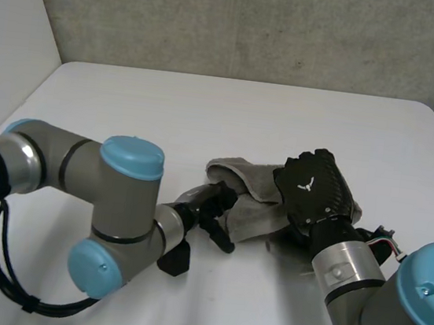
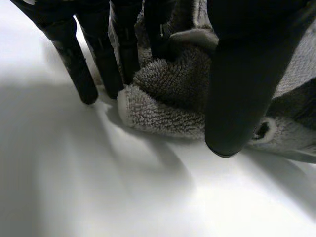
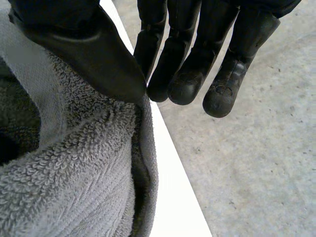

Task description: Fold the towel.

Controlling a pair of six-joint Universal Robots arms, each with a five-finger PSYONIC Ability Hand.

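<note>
A grey towel [image 1: 255, 207] lies bunched up in the middle of the white table. My left hand [image 1: 213, 209] stands at its left edge. In the left wrist view its fingers [image 2: 81, 74] rest straight on the table beside a folded corner of the towel [image 2: 168, 94]. The thumb [image 2: 242, 89] comes down on the other side of that corner, well apart from them. My right hand [image 1: 312, 192] is over the towel's right part, its back facing up. In the right wrist view its thumb [image 3: 94, 54] meets the fingertips [image 3: 160, 89], with an edge of the towel [image 3: 84, 163] pinched between them.
The white table [image 1: 230, 117] stretches bare behind the towel up to a grey concrete wall [image 1: 258, 25]. My left arm [image 1: 116, 206] lies low across the front left. In the right wrist view, grey concrete shows beyond the table's edge [image 3: 173, 187].
</note>
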